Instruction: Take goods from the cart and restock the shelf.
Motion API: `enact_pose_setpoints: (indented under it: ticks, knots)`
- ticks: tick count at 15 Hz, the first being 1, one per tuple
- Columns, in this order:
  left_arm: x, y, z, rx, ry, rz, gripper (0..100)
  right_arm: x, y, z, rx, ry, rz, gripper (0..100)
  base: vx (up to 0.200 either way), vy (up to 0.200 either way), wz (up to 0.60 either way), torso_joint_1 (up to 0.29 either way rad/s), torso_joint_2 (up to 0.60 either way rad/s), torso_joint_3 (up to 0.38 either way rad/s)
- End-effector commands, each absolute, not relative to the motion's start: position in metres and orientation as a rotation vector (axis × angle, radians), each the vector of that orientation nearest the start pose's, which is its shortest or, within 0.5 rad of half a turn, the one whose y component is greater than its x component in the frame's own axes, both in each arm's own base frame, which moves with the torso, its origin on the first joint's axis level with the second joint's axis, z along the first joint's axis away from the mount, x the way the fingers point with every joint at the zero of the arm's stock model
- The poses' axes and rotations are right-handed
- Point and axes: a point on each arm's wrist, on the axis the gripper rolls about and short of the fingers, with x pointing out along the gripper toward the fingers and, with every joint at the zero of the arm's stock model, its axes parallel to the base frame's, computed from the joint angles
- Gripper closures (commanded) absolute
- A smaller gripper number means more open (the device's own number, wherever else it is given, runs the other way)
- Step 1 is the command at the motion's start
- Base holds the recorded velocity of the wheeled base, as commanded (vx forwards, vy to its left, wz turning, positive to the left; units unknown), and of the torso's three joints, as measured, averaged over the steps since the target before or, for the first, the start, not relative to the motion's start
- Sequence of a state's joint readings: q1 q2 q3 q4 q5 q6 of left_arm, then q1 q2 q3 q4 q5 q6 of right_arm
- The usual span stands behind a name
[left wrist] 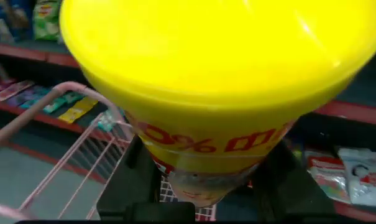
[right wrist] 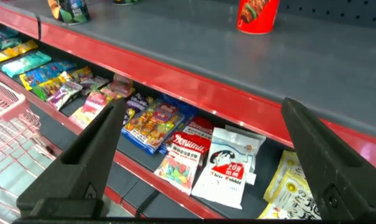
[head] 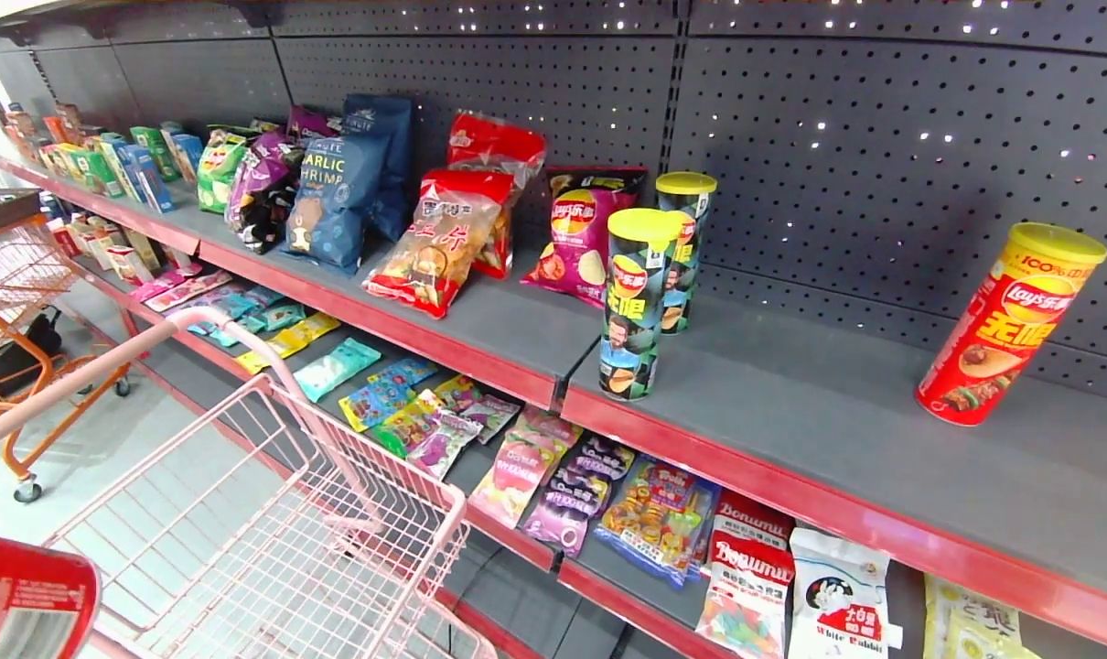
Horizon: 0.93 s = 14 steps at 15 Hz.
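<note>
grey shelf (head: 791,412) holds chip cans (head: 634,302); left claw (left wrist: 203,186) grips a yellow-lidded can (left wrist: 219,50); right claw (right wrist: 203,109) gapes.

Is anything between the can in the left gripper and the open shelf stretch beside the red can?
The pink cart's rim lies between the held can and the upper shelf's edge, low down. On the shelf, nothing stands between the dark cans and the red can.

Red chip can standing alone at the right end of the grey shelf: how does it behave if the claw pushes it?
The red can is tall on a small base, so a push near its yellow lid probably tips it. It's round, so once down it would likely roll along the grey shelf. Its glossy wall looks stiff but maybe slippery.
</note>
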State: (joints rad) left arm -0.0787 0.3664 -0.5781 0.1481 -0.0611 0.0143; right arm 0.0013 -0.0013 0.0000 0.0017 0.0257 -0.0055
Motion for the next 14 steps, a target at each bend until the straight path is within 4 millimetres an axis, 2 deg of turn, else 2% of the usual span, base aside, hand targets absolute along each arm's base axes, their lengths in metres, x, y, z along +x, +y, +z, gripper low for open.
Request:
enact_pose_setpoints:
  ticks: [1,2,8,14]
  knots:
    - [-0.021,0.001,0.223,0.013,-0.053,-0.101,100,-0.023,0.001,0.075,-0.005,0.001,0.028,0,0.000,0.000,0.00,0.139,-0.33,-0.178]
    - [-0.023,0.001,0.223,0.014,-0.056,-0.101,100,-0.023,0.001,0.075,-0.005,0.001,0.028,0,0.000,0.000,0.00,0.041,-0.07,-0.046]
    - [-0.026,0.001,0.220,0.022,-0.037,-0.107,100,-0.023,0.001,0.075,0.000,0.002,0.031,0,0.000,0.000,-0.60,0.011,-0.01,-0.006]
    - [-0.039,0.002,0.205,0.065,-0.039,-0.109,100,-0.023,0.001,0.075,0.000,0.002,0.031,0,0.000,0.000,-0.60,0.002,0.00,0.002]
